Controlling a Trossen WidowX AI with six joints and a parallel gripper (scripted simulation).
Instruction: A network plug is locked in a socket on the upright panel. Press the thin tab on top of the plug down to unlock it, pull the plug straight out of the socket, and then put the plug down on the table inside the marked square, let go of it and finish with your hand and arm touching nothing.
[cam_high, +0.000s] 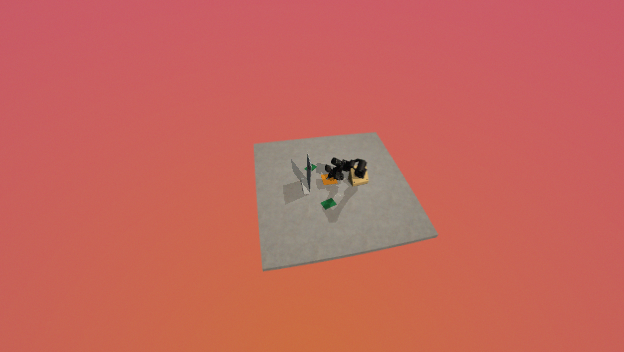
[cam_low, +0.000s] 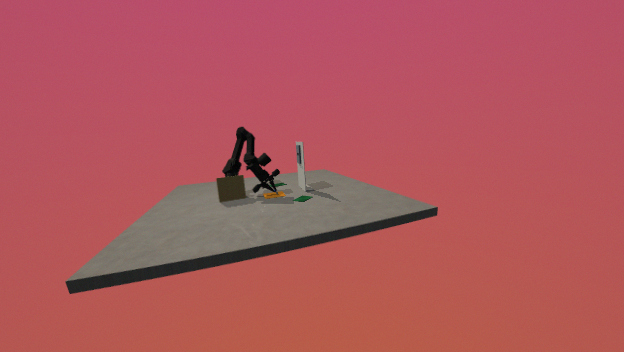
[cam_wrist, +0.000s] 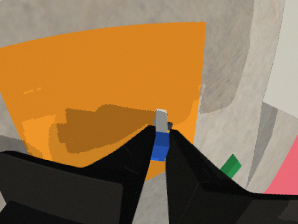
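Observation:
My gripper (cam_high: 329, 177) (cam_low: 275, 192) (cam_wrist: 161, 133) points down and is shut on the plug. The plug (cam_wrist: 160, 146) has a blue body and a grey end, which shows beyond the fingertips in the wrist view. It is out of the socket and low over the orange marked square (cam_high: 328, 182) (cam_low: 268, 196) (cam_wrist: 150, 60), near one side of it. Whether it touches the square I cannot tell. The plug is too small to make out in the top and exterior views. The upright panel (cam_high: 309, 172) (cam_low: 301, 172) stands apart from the gripper, beyond the square.
Green patches (cam_high: 328, 203) (cam_low: 303, 199) (cam_wrist: 231, 166) lie on the grey table (cam_high: 350, 235) (cam_low: 200, 235), on either side of the orange square. The arm stands on a box-shaped base (cam_high: 359, 179) (cam_low: 231, 189). Shadows of the arm fall over the square and the table.

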